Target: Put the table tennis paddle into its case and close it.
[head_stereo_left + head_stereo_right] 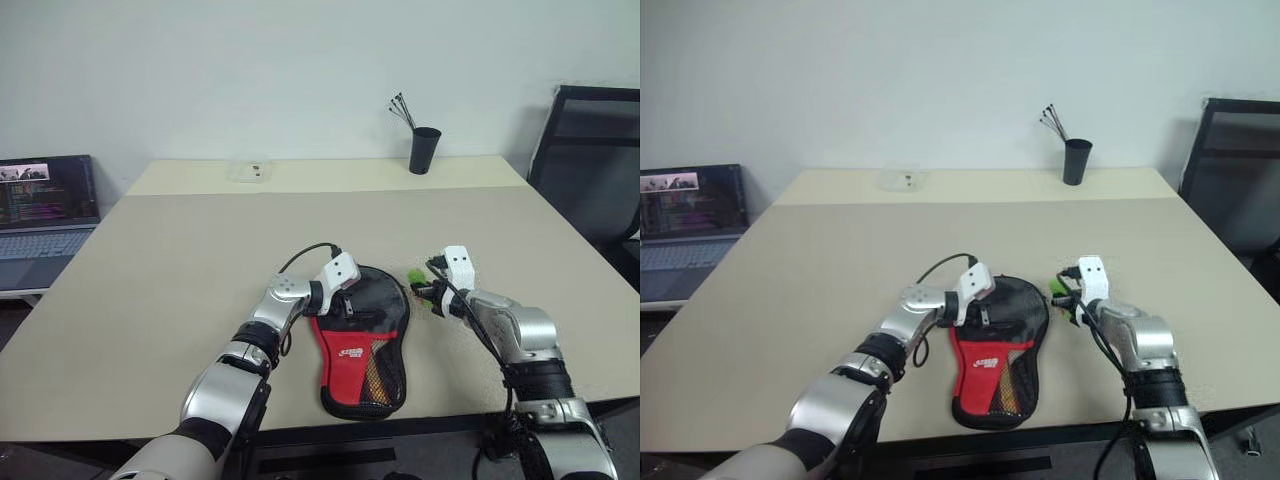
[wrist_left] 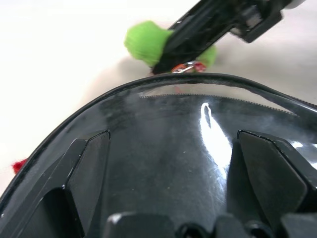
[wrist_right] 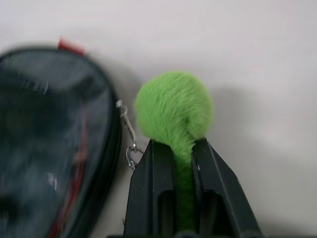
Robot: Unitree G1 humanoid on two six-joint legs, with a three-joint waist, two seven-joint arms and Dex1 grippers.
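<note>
The desk (image 1: pixel 180 260) is carrying a laptop (image 1: pixel 45 215) off its left edge, a black cup (image 1: pixel 424 150) of sticks and a clear dish (image 1: pixel 248 171) at the far edge. The case (image 1: pixel 362 340) — black, red lower panel, mesh pocket — is lying near the front edge. The left gripper (image 2: pixel 168 158) is resting on it, fingers spread wide. The right gripper (image 3: pixel 177 163) is pinching a green pom-pom (image 3: pixel 174 106) just beside the case; its wrist view is showing a metal clip (image 3: pixel 130 141) linking them.

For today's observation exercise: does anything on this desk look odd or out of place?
Yes. The right claw pinches a fluffy green pompom, clipped by a small metal chain to the black case, an unusual handle for a zip. Nothing looks spilled or damaged.
</note>
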